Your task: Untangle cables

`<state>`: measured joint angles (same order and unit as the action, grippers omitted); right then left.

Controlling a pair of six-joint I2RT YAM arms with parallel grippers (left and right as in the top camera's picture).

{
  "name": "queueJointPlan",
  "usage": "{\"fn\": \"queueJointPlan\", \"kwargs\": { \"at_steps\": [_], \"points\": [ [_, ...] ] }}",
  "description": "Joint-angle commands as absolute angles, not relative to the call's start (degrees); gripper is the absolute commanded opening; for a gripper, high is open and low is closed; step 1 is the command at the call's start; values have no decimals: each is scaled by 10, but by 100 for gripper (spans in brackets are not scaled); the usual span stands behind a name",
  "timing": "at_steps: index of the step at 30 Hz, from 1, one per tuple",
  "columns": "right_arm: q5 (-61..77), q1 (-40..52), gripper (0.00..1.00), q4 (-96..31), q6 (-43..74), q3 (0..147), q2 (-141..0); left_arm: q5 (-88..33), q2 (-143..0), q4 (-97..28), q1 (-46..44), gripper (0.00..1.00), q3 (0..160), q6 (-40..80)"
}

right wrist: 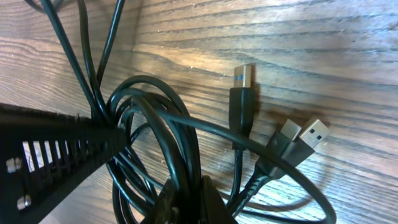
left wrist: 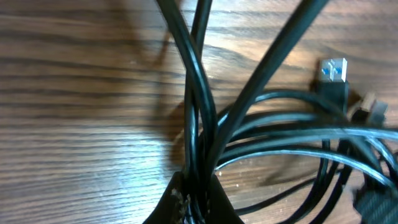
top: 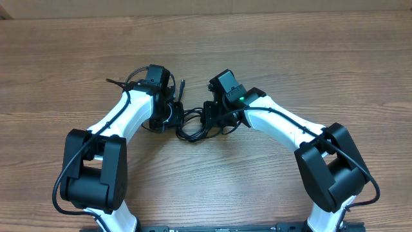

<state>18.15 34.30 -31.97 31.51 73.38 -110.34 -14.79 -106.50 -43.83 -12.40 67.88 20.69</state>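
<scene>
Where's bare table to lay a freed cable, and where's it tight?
Free: the far strip of table beyond the cables, and the near patch between left arm and right arm. Crowded: centre, where they bunch between left gripper and right gripper.

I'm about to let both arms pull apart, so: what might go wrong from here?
The left gripper pinches several strands of the cables at once, so pulling may tighten the tangle rather than free one cord. The right gripper is shut on coiled loops; the loose plugs beside them may snag as the loops drag.
</scene>
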Motion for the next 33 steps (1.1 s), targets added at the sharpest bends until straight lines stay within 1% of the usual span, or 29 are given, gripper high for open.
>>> {"fn": "queueJointPlan", "kwargs": {
  "at_steps": [1, 4, 7, 9, 10, 14, 17, 20, 22, 23, 24, 25, 27, 28, 31, 33],
  "points": [
    [179, 345, 4, -323, 317, 729, -1108, -83, -1061, -427, -121, 4, 686, 270],
    [178, 345, 4, -332, 317, 728, -1108, -83, -1061, -412, -109, 4, 686, 279],
    [179, 345, 4, -333, 317, 728, -1108, -81, -1061, -408, -89, 4, 686, 343],
    [178, 345, 4, -333, 317, 728, -1108, -120, -1061, -406, -79, 4, 686, 360],
    [177, 345, 4, -333, 316, 728, -1108, -150, -1061, -404, -73, 4, 686, 358],
    [142, 345, 4, -338, 315, 727, -1108, -210, -1061, -404, -39, 4, 686, 332],
    [131, 345, 4, -341, 315, 727, -1108, -295, -1061, -405, 0, 4, 686, 301],
    [131, 345, 4, -339, 315, 727, -1108, -298, -1061, -418, 7, 4, 686, 270],
    [138, 345, 17, -338, 316, 727, -1108, -295, -1061, -428, 7, 4, 686, 245],
    [154, 345, 21, -335, 317, 727, -1108, -295, -1061, -438, 5, 4, 686, 246],
    [163, 345, 22, -335, 317, 727, -1108, -295, -1061, -440, 3, 4, 686, 246],
    [167, 346, 26, -335, 327, 727, -1108, -295, -1061, -442, -1, 4, 686, 248],
    [167, 349, 38, -337, 364, 726, -1109, -295, -1061, -441, -4, 4, 686, 265],
    [167, 351, 41, -337, 371, 726, -1109, -295, -1061, -441, -6, 4, 686, 273],
    [166, 358, 44, -335, 391, 726, -1112, -295, -1061, -441, -8, 4, 686, 279],
    [166, 364, 44, -327, 393, 726, -1113, -296, -1062, -441, -11, 4, 685, 279]
  ]
}}
